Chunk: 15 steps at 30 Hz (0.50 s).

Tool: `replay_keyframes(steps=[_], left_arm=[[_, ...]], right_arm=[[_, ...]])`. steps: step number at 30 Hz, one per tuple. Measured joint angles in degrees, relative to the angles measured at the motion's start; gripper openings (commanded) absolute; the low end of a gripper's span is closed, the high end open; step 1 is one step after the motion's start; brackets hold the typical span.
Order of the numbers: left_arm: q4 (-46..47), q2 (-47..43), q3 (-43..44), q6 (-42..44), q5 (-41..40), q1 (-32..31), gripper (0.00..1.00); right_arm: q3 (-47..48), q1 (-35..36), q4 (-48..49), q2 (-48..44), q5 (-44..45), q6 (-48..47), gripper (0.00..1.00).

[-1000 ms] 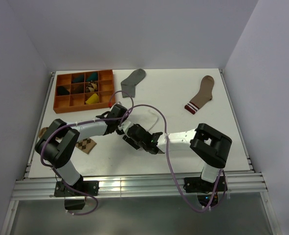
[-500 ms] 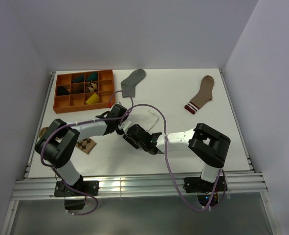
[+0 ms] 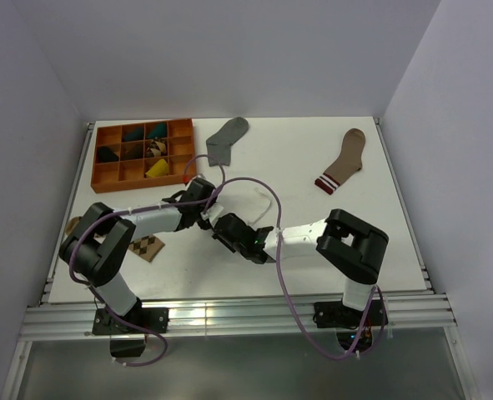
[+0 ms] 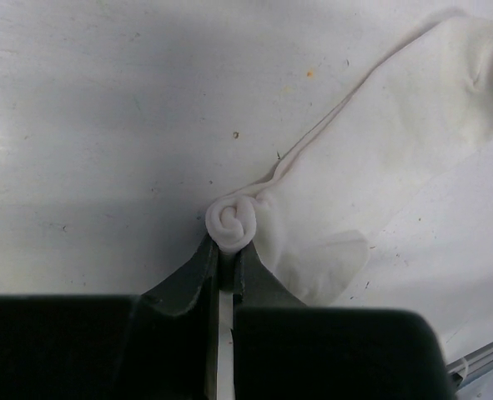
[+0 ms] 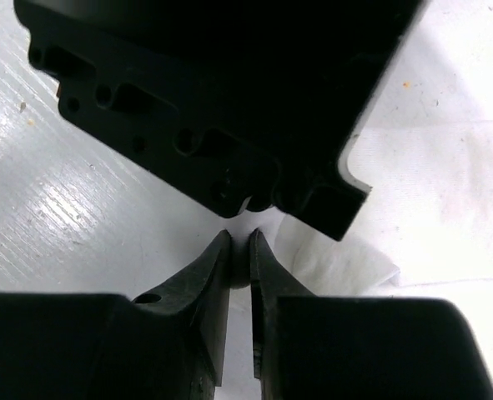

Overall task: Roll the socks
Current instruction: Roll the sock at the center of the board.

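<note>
A white sock (image 4: 396,142) lies flat on the white table, one end wound into a tight small roll (image 4: 232,222). My left gripper (image 4: 227,250) is shut on that roll from one side. From the opposite side my right gripper (image 5: 239,247) has its fingers drawn close around the roll's other end, with white fabric (image 5: 346,258) between and beside them. The black body of the left gripper (image 5: 229,100) fills the top of the right wrist view. In the top view the two grippers meet tip to tip at mid-table (image 3: 214,217). A grey sock (image 3: 228,137) lies flat at the back.
An orange compartment tray (image 3: 103,177) with rolled items stands at the back left. A brown sock with a striped cuff (image 3: 343,160) lies at the back right. A tan diamond-patterned sock (image 3: 148,247) lies under the left arm. Purple cables (image 3: 254,185) loop over the middle.
My right gripper has slid a little left toward the left gripper and its jaws have closed down on the roll. The left gripper has stayed shut and still.
</note>
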Motion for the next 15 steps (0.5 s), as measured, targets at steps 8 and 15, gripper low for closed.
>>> replay_keyframes(steps=[8, 15], left_arm=[[0.9, -7.4, -6.8, -2.8, -1.8, 1.5, 0.50], [1.1, -17.7, -11.1, -4.9, -5.2, 3.1, 0.65]], right_arm=[[0.4, -1.5, 0.4, 0.0, -5.5, 2.9, 0.00], [0.6, -8.8, 0.6, -0.4, -20.3, 9.0, 0.00]])
